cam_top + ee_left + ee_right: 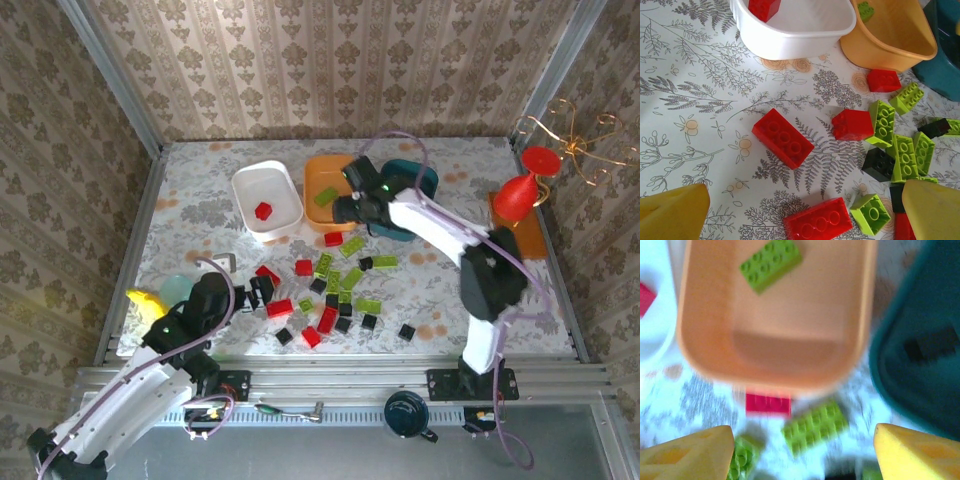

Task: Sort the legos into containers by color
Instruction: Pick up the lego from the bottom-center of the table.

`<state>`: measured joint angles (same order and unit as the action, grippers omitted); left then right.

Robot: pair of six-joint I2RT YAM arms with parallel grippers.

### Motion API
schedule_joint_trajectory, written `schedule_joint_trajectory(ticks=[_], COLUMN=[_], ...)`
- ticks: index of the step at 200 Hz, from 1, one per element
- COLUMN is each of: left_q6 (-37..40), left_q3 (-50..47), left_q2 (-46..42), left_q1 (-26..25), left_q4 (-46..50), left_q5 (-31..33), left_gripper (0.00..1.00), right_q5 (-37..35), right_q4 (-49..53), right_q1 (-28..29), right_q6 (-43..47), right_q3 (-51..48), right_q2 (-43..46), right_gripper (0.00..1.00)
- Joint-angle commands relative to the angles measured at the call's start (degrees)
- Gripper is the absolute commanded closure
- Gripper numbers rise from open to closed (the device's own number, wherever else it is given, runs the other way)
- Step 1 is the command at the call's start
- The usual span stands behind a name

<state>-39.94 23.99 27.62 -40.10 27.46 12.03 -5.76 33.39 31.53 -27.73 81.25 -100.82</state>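
Red, lime-green and black legos lie scattered mid-table. The white tub holds a red brick. A green brick lies in the orange tub, and a black brick in the dark teal tub. My right gripper hovers open and empty at the orange tub's near rim, above a red brick and a green one; its view is blurred. My left gripper is open and empty well above the table, a red brick lying beyond and below its fingers, another red brick just beyond.
An orange tray with a red goblet stands at the right edge, beside a gold wire ornament. A pale teal round object and a yellow item sit near the left arm. A dark mug rests on the front rail.
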Motion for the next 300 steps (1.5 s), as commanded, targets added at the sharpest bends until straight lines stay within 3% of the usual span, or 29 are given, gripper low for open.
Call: schedule_joint_trajectory(ticks=[1, 45, 95, 152, 216, 255, 300], left_q6=[-0.3, 0.6, 0.1, -0.3, -0.1, -0.2, -0.4], left_q3=[-1.2, -2.2, -4.0, -4.7, -4.8, -5.1, -5.4], left_q2=[0.3, 1.5, 2.1, 2.0, 2.0, 2.1, 2.1], left_q1=[0.0, 0.6, 1.5, 2.1, 3.4, 4.0, 4.4], left_q4=[-2.2, -4.4, -7.0, -6.9, -6.8, -6.6, -7.2], left_q5=[0.0, -0.9, -2.3, -3.4, -4.4, -4.8, -5.1], left_gripper=[0.0, 0.0, 0.0, 0.0, 0.0, 0.0, 0.0], right_q5=[-0.6, 0.5, 1.0, 3.8, 4.4, 3.5, 2.3], right_q4=[-2.4, 2.0, 11.9, 9.9, 6.2, 5.4, 4.9], right_q1=[0.8, 5.5, 11.2, 12.5, 15.2, 16.2, 16.4], right_q6=[-5.5, -14.1, -22.9, -28.4, -27.9, -26.3, -24.2], right_q3=[-14.4, -37.5, -45.5, -50.7, -48.2, -46.8, -45.5], right_q2=[10.3, 29.0, 39.6, 37.1, 29.0, 26.9, 27.3], right_gripper=[0.25, 0.24, 0.24, 0.24, 0.26, 0.35, 0.57])
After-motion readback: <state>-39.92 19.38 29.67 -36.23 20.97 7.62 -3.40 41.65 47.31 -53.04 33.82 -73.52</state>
